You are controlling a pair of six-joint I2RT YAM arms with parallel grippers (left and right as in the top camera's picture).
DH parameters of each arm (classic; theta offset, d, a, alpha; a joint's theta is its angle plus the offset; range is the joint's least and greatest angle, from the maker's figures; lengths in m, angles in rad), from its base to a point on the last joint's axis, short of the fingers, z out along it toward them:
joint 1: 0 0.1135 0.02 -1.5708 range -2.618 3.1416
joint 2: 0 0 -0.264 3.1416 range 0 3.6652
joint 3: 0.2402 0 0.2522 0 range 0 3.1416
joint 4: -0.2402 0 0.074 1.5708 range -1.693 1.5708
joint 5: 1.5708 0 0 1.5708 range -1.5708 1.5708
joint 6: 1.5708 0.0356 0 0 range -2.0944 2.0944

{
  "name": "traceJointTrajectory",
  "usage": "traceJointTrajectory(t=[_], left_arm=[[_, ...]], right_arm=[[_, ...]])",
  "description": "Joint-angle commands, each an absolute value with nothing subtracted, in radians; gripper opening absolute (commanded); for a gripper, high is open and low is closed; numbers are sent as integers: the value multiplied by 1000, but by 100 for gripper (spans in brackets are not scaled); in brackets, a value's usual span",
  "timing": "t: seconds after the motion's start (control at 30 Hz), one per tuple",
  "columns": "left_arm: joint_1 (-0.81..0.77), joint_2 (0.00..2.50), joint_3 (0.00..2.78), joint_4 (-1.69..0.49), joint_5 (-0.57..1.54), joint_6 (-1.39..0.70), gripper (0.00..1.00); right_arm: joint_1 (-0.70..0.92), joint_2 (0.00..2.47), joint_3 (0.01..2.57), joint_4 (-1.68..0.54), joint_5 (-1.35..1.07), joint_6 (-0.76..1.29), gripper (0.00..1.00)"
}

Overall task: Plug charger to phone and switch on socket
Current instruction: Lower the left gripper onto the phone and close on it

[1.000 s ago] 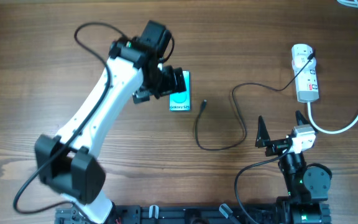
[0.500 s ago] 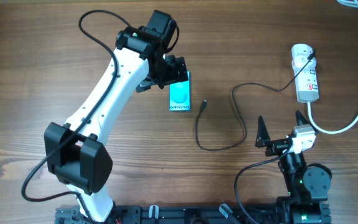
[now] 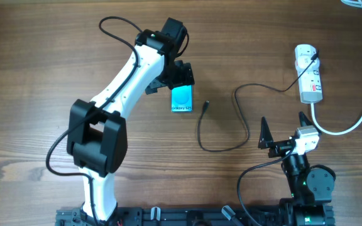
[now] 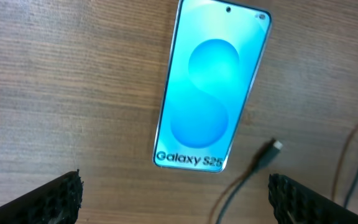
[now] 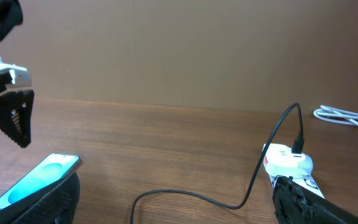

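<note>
- Desk [image 3: 36, 69]: wood grain; bare surface is seen left of the phone and between phone and socket.
- Left tool [image 3: 171, 80]: jaws spread wide, nothing held. It is placed over the phone's far end; the right wrist view shows it raised clear of the phone.
- Right tool [image 3: 285, 129]: released, nothing held, on the near side of the socket.
- Socket [image 3: 309, 74]: laid flat near the overhead view's right border, with a white cable [image 3: 341, 133] leaving it.
- Phone [image 3: 181, 98]: laid flat, screen up; "Galaxy S25" is legible in the left wrist view.
- Charger [image 3: 199, 132]: looped between phone and socket. Its connector tip [image 4: 267, 152] is just beside the phone's lettered end, apart from it.
</note>
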State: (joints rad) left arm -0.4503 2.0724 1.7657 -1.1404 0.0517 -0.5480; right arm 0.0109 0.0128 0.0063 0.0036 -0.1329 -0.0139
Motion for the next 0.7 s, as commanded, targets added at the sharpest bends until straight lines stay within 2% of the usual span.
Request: traceJointTrajectory(t=[0.0, 0.27, 0.4, 0.67], left_arm=[[-480, 2123, 1782, -1121, -25, -567, 100], [-507, 2176, 1782, -1038, -36, -550, 100], [-507, 2206, 1782, -1008, -36, -451, 100], [-509, 2215, 1782, -978, -36, -445, 100]], right_arm=[[14, 4, 5, 7, -123, -26, 100], [14, 4, 5, 7, -123, -26, 100], [14, 4, 5, 7, -123, -26, 100], [14, 4, 5, 7, -123, -26, 100]])
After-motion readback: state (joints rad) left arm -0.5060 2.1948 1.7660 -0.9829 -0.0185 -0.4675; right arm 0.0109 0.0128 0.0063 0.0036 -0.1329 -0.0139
